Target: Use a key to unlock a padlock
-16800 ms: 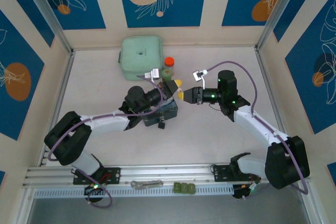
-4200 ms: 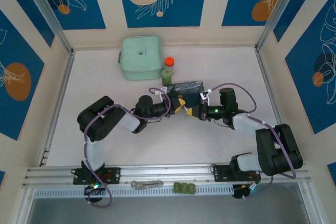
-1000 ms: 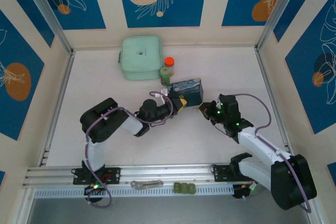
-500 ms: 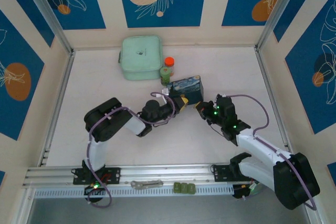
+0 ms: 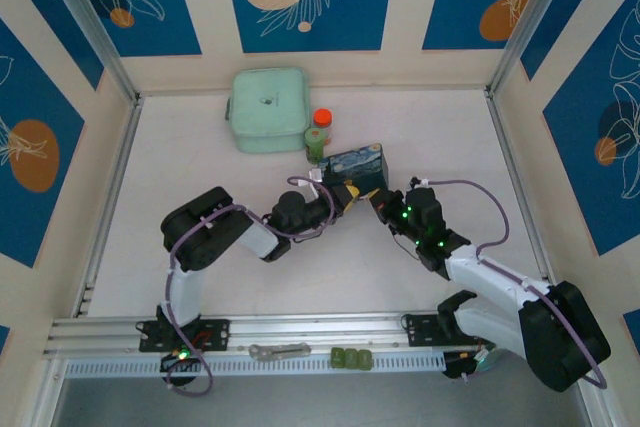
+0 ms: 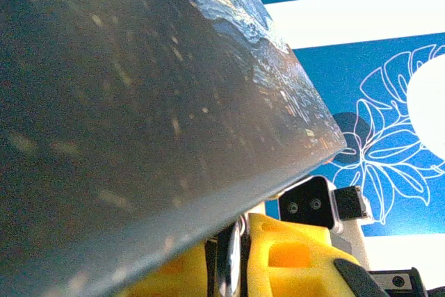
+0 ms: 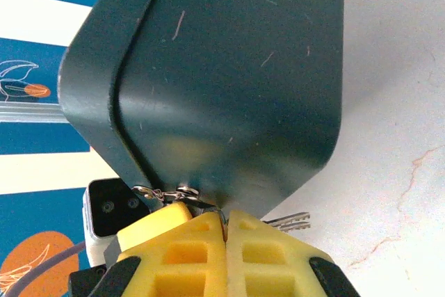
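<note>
Right gripper [image 7: 224, 222], pinched shut, appears to hold the key [image 7: 288, 222], blade jutting sideways beneath the raised box [image 7: 222, 67]. Your left gripper [image 6: 233, 255], nearly closed, grips the box by thin metal at its edge. You can't make out the padlock; inserting and turning likely remain.

Pale marbled tabletop [image 5: 200, 167] with faint veining, cream walls [image 5: 210, 7] on three sides, blue leaf-print panels [image 5: 350, 7] with orange discs [image 5: 35, 154], aluminium corner posts [image 5: 88, 22], slotted aluminium rail [image 5: 300, 327] along near edge, even lighting, soft shadows.
</note>
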Controlling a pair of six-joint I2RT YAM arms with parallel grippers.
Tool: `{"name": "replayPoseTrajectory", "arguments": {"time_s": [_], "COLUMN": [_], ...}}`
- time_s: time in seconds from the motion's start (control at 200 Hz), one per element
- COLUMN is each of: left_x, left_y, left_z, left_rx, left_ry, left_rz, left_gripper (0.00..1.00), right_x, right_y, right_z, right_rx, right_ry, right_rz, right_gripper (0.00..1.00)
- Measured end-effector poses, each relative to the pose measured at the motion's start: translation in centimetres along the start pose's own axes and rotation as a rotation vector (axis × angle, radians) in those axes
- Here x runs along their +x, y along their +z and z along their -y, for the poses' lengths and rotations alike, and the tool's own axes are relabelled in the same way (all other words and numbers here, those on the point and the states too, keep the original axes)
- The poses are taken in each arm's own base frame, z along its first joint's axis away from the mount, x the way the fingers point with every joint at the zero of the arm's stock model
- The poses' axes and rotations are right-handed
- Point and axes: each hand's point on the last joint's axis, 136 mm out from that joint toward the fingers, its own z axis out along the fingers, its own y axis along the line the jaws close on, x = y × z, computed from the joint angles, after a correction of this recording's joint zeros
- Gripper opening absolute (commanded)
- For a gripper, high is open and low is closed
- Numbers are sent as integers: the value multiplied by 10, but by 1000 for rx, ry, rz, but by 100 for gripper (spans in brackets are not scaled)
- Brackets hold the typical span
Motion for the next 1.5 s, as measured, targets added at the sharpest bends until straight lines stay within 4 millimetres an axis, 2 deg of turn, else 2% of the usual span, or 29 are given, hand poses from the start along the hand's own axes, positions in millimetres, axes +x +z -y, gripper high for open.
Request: {"name": "replayPoseTrajectory", "arguments": {"time_s": [0.605,0.95,1.11,1.291,1.501], "left_x": [-3,-15,-17,-21,-23], "left_y": [1,0,0,4,5], "left_z": [0,-3,-2,5,5], "left_rx": [-7,-18,-17,0,1], "left_ry": [-62,-86,-89,-92,-91], "left_rz": [74,165,177,187,191], "left_gripper": [0,0,0,0,0], "right_x": [4,21,19,7,11], "right_y": [0,3,6,9,14], "right_z": [-3,-4,-4,-7,-8], "right_rx": [-34,-39,-49,-84,-97], "right_ry": [-27,-41,-32,-17,-20], "right_rz": [80,109,99,53,6], "right_gripper": [0,0,0,0,0]}}
